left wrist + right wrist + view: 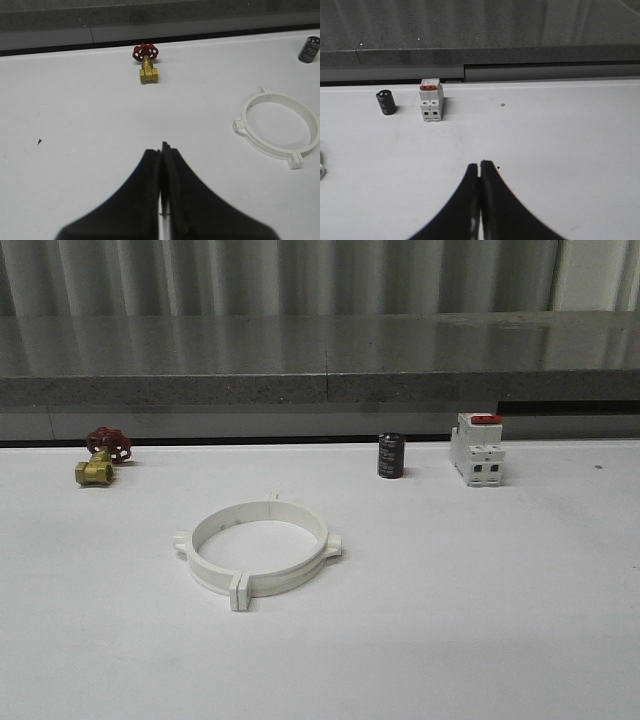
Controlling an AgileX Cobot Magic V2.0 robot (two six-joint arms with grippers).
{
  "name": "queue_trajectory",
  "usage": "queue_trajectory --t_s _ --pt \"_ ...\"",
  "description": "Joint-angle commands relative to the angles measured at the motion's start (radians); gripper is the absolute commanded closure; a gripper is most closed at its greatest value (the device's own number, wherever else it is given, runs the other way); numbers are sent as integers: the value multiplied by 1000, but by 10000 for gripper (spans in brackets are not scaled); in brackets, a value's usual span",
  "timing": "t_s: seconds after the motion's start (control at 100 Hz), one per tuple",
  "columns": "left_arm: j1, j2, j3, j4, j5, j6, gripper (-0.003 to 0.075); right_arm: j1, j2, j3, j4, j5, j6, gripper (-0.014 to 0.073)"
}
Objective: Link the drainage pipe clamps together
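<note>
White plastic is the main thing here: the two drainage pipe clamps (260, 550) are sitting on the tabletop (480, 620) already joined into one wide flat ring, lying flat a bit left of centre in the front view. You can see a square tab sticking out at the near edge where the halves meet, plus little lugs poking out at the left and right sides. The ring is open in the middle, just bare tabletop showing through it.

Back along the far edge there's a brass valve with a red handwheel (100, 457) off to the left, a small dark cylinder (390, 456) standing upright behind and to the right of the ring, and a white breaker with a red top (477, 449) near the cylinder, to its right. All of them are well apart from the ring.

The left end effector (162, 150) hovers over bare tabletop with its black fingers pressed together, gripping nothing, and the ring is off to one side of it. The right end effector (480, 167) is the same deal, fingers closed up tight and empty, with the breaker and cylinder further out ahead.
</note>
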Motion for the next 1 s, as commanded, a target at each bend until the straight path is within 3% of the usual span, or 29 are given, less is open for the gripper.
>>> queue_trajectory --t_s 0.0,0.38,0.76,0.99 --pt "2 2 -27 -13 -72 -2 741 -12 -51 61 33 -135 -43 661" --pt "2 2 -27 -13 -72 -2 741 -12 -290 306 65 -246 -43 661" --pt "2 2 -26 -13 -72 -2 741 -12 -288 377 66 -439 -41 661" --pt "2 2 -26 -13 -72 -2 741 -12 -288 395 67 -443 -40 661"
